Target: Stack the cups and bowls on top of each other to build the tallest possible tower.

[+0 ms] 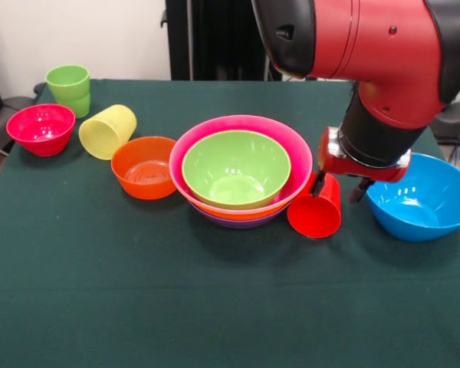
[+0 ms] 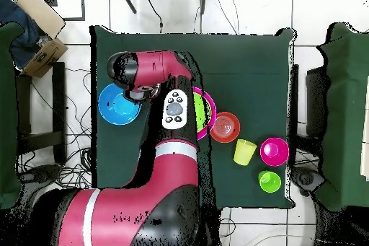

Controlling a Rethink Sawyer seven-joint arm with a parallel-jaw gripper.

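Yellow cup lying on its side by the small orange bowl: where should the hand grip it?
The yellow cup lies tipped, its open mouth towards the front camera. Probably best from above, pinching across the tapered body near the middle; the red-orange bowl crowds one side.

The robot arm (image 1: pixel 368 38) has glossy red shells with rounded black covers at the joints and small dark screw holes. The wrist is a black cylinder over a red block. From above, a white band crosses the arm, and a pale oval panel (image 2: pixel 175 109) carries dark buttons.
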